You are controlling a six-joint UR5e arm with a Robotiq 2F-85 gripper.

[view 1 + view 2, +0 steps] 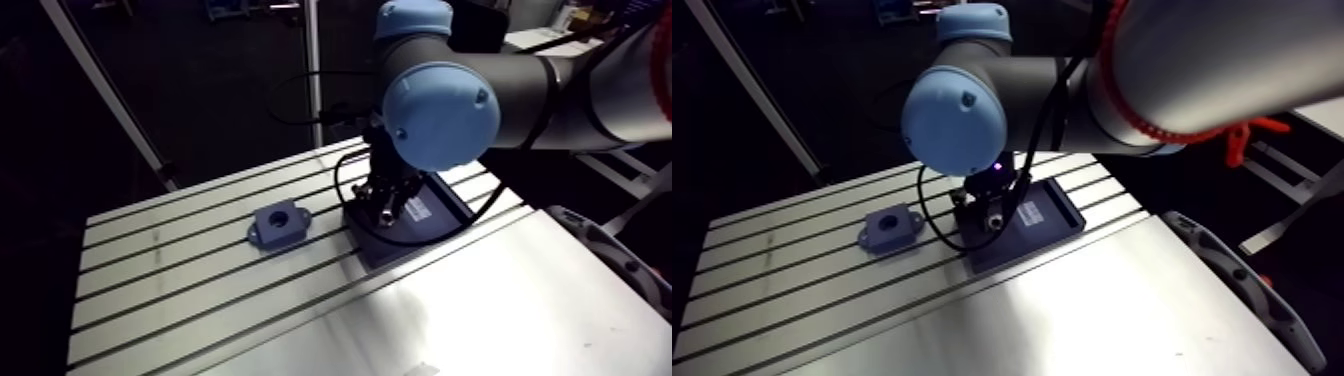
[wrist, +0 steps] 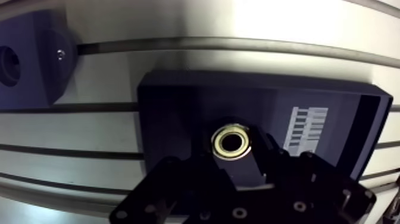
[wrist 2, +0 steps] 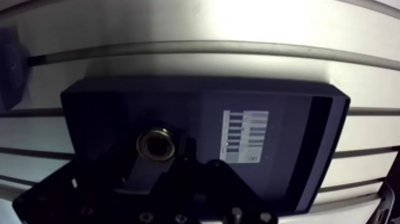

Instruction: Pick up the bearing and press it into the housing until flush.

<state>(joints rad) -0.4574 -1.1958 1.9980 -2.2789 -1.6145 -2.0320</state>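
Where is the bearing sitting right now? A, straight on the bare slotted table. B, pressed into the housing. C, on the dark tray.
C: the bearing lies on the dark tray, while the housing stands apart on the table with its bore empty.

A slotted aluminium tabletop runs from near left to far right, with a smooth, bright metal sheet along its near right side. On the left part of the tabletop sits a small blue-grey housing block with a round hole in its top, resting flat across the slots. Well to its right lies a dark rectangular tray bearing a pale label. The arm's dark pincer hangs below a light-blue joint cap, down over the tray's left end.
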